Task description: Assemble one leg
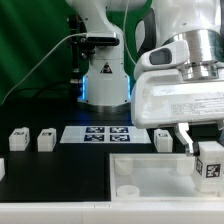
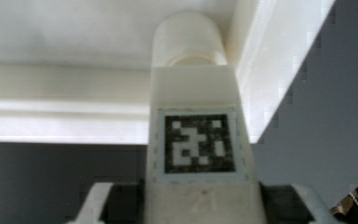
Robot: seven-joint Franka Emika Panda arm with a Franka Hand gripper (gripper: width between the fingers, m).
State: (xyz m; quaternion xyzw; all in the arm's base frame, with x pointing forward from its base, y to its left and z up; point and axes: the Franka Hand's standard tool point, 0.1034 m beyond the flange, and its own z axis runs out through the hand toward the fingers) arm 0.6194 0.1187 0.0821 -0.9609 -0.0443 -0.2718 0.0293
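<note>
My gripper (image 1: 205,160) is shut on a leg (image 1: 210,166), a small white post with a black-and-white marker tag, at the exterior view's right. It holds the leg just above the large white tray-like board (image 1: 150,172). In the wrist view the leg (image 2: 201,130) stands between my fingers (image 2: 115,200), its round peg end pointing at the white board (image 2: 69,100). Three more legs lie on the black table: two at the exterior view's left (image 1: 18,139) (image 1: 46,140) and one (image 1: 164,139) right of the marker board.
The marker board (image 1: 108,133) lies flat on the table in the middle, in front of the arm's base (image 1: 104,85). A round corner socket (image 1: 128,189) shows on the tray-like board. A cable runs across the green backdrop at the left.
</note>
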